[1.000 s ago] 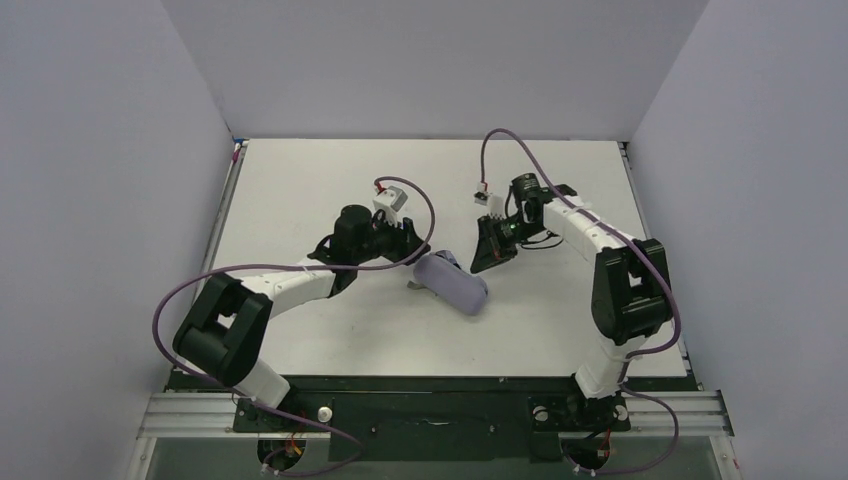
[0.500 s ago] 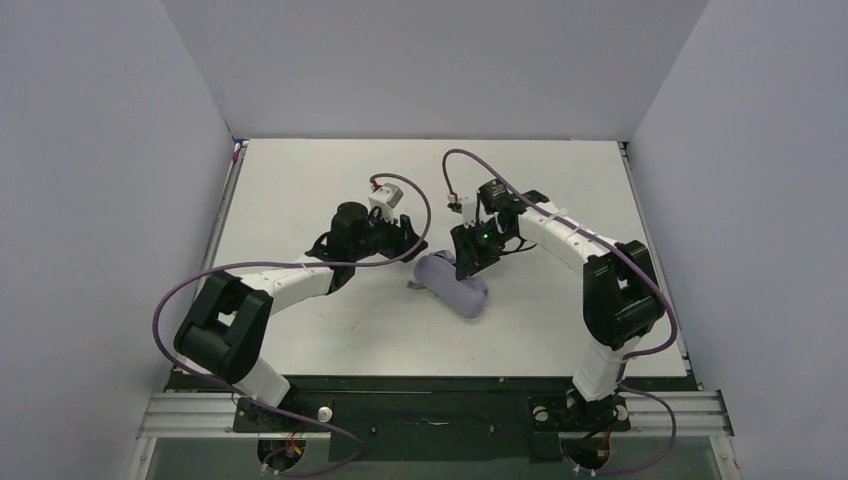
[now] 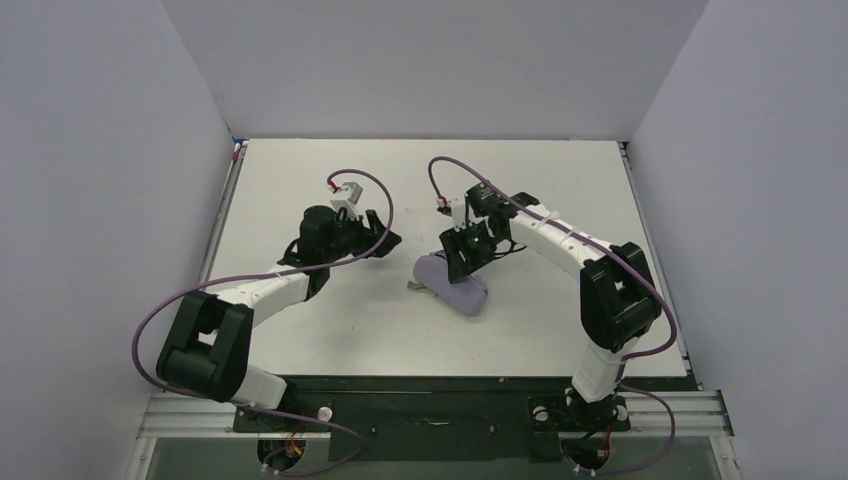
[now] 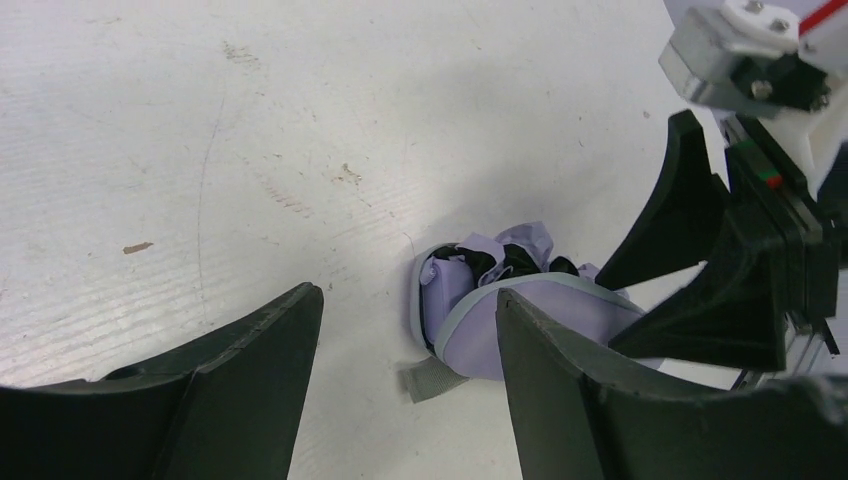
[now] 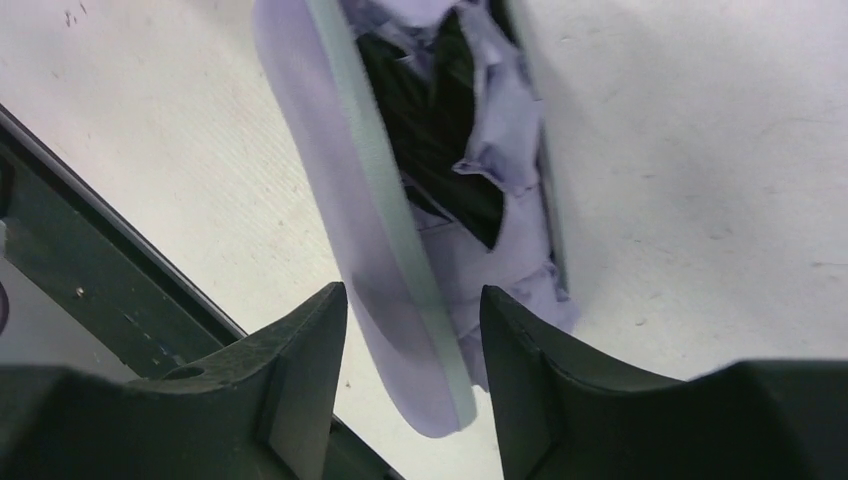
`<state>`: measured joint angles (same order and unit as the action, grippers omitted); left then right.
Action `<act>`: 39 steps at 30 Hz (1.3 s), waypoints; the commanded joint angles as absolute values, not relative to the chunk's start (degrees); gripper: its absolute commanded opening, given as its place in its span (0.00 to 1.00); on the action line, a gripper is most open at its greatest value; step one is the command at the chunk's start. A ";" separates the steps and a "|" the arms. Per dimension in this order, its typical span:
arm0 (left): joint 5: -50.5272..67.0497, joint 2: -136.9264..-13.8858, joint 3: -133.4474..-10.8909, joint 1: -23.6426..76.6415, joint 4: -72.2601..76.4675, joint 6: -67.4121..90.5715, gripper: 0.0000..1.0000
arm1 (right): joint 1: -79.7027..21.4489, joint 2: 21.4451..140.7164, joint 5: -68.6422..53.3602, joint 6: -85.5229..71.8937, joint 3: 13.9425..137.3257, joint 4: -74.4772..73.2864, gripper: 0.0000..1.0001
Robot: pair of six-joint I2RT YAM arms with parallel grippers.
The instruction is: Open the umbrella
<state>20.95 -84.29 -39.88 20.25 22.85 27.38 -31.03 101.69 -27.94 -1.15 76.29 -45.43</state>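
Right end effector hangs with jaws parted astride the folded umbrella, near the middle of the bench, gripping nothing. Left end effector is open and empty beside it. I fear a pinch catches only loose fabric, which slips or tears.

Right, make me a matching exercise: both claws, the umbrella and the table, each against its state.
1. left claw
2. right claw
3. umbrella
4. table

A. folded, lying on its side
B. open, right over the umbrella
C. white, scuffed
D. open, off to the umbrella's side, not touching it

Pairs: 1-D, 2-B, 3-A, 4-C
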 commanded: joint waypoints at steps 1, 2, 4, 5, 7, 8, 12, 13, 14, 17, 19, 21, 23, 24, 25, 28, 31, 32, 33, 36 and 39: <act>22.81 -80.38 -38.91 20.05 24.09 27.02 0.62 | -24.76 98.10 -30.97 -2.56 79.78 -42.30 0.44; 22.75 -80.32 -38.75 20.04 24.13 26.90 0.62 | -23.94 98.66 -31.22 -2.71 80.37 -42.20 0.43; 22.63 -80.52 -38.72 20.04 24.57 26.87 0.62 | -22.21 99.88 -30.14 -2.45 81.36 -42.00 0.37; 22.61 -80.82 -38.90 20.04 24.71 26.84 0.62 | -21.94 100.26 -29.35 -2.10 81.64 -42.01 0.33; 22.55 -81.32 -39.32 20.00 24.78 26.81 0.62 | -22.40 101.33 -27.30 -1.02 82.07 -42.18 0.27; 22.43 -81.44 -39.52 19.98 24.78 26.74 0.62 | -23.22 102.22 -26.05 -0.58 82.26 -42.36 0.27; 21.71 -81.90 -40.40 19.95 24.28 26.51 0.62 | -26.76 104.15 -22.48 3.33 82.13 -44.25 0.29; 21.23 -82.03 -40.51 19.91 24.20 26.49 0.62 | -27.27 104.33 -22.27 3.60 81.89 -44.53 0.31; 21.07 -82.06 -40.56 19.87 24.14 26.52 0.62 | -28.24 104.50 -21.98 3.84 81.38 -44.59 0.33; 20.68 -81.97 -40.58 19.64 24.08 26.76 0.62 | -29.79 104.45 -22.46 4.34 80.21 -45.43 0.43; 20.47 -81.90 -40.60 19.54 23.82 26.66 0.63 | -30.77 103.63 -23.60 4.09 79.71 -45.62 0.50; 19.77 -81.69 -40.47 19.52 23.03 26.37 0.63 | -31.96 102.16 -23.71 3.35 79.09 -45.20 0.56; 18.98 -81.36 -39.87 19.47 22.76 26.48 0.63 | -33.60 100.90 -22.05 2.69 78.28 -44.29 0.60; 18.76 -81.24 -39.62 19.45 22.72 26.60 0.63 | -34.90 100.31 -20.08 2.39 77.94 -43.66 0.62; 18.40 -81.04 -39.13 19.32 22.58 26.71 0.63 | -35.51 100.12 -19.00 2.42 77.25 -43.27 0.63; 17.62 -80.48 -38.50 18.74 22.19 26.95 0.64 | -38.21 100.34 -14.63 1.94 76.08 -41.67 0.64; 16.95 -79.90 -38.19 17.45 21.67 26.65 0.65 | -40.42 101.77 -11.73 1.27 75.52 -40.94 0.63; 16.78 -79.76 -38.05 17.16 21.56 26.60 0.65 | -40.78 102.52 -10.62 1.12 75.42 -40.47 0.62; 16.48 -79.55 -38.01 16.57 21.32 26.58 0.65 | -41.44 103.37 -9.20 0.83 75.13 -40.23 0.61; 16.27 -78.93 -37.36 15.05 20.95 26.68 0.66 | -42.26 104.94 -5.80 0.39 74.02 -38.65 0.59; 16.23 -78.15 -36.75 14.00 20.89 26.70 0.66 | -42.38 107.36 -1.71 0.60 73.59 -38.10 0.57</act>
